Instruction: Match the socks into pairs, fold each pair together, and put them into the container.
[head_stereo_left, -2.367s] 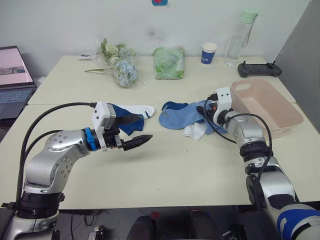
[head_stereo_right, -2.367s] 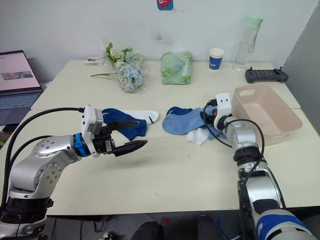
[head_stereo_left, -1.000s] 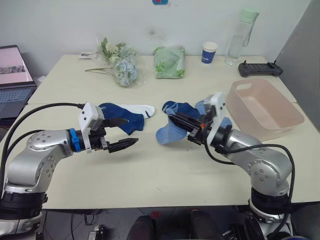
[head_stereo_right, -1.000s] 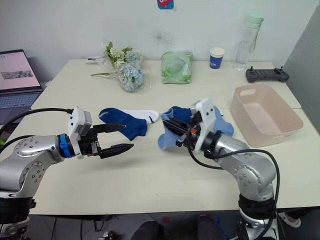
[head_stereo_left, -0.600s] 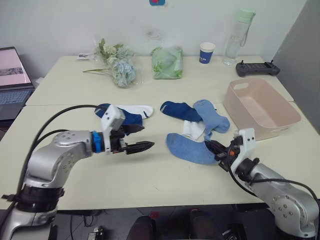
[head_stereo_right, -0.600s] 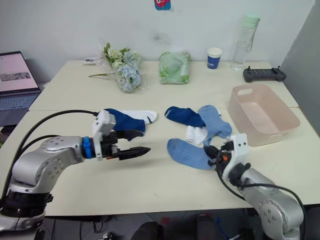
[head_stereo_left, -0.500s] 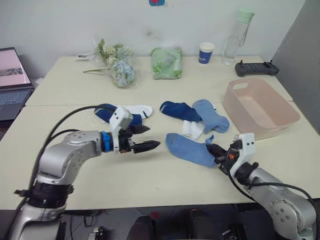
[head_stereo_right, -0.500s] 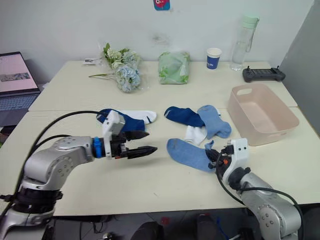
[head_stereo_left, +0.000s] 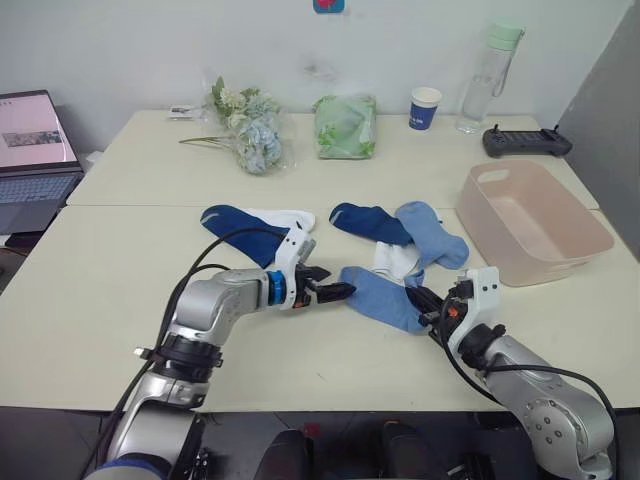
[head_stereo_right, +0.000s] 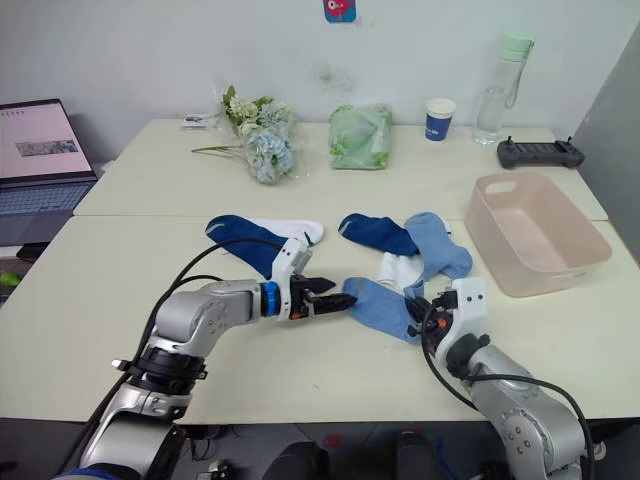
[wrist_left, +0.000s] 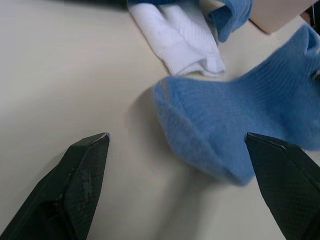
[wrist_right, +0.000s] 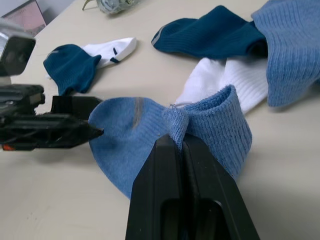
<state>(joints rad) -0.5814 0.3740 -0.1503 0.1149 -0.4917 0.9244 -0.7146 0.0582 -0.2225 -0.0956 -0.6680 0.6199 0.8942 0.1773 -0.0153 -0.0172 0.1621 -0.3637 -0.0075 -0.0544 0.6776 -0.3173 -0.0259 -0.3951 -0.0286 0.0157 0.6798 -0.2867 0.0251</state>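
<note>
A light blue sock (head_stereo_left: 381, 297) is held up over the table's front middle. My right gripper (head_stereo_left: 424, 303) is shut on its bunched cuff (wrist_right: 210, 125). My left gripper (head_stereo_left: 341, 291) stands open at the sock's toe (wrist_left: 200, 135), one finger on each side, low over the table. Behind it, a navy sock (head_stereo_left: 364, 221), a second light blue sock (head_stereo_left: 430, 228) and a white sock (head_stereo_left: 394, 260) lie overlapping. Further left, another navy sock (head_stereo_left: 235, 222) lies over a white sock (head_stereo_left: 287, 217). The pale pink container (head_stereo_left: 545, 262) stands at the right and holds nothing.
Along the table's far side are a bunch of flowers (head_stereo_left: 254, 135), a green bag (head_stereo_left: 345, 125), a blue paper cup (head_stereo_left: 425, 108), a clear bottle (head_stereo_left: 480, 75) and a black controller (head_stereo_left: 525, 140). A laptop (head_stereo_left: 35, 145) sits at the far left.
My left gripper has reached right to the toe of the light blue sock. The right gripper has brought that sock over the table in front of the pile and still holds its cuff.
</note>
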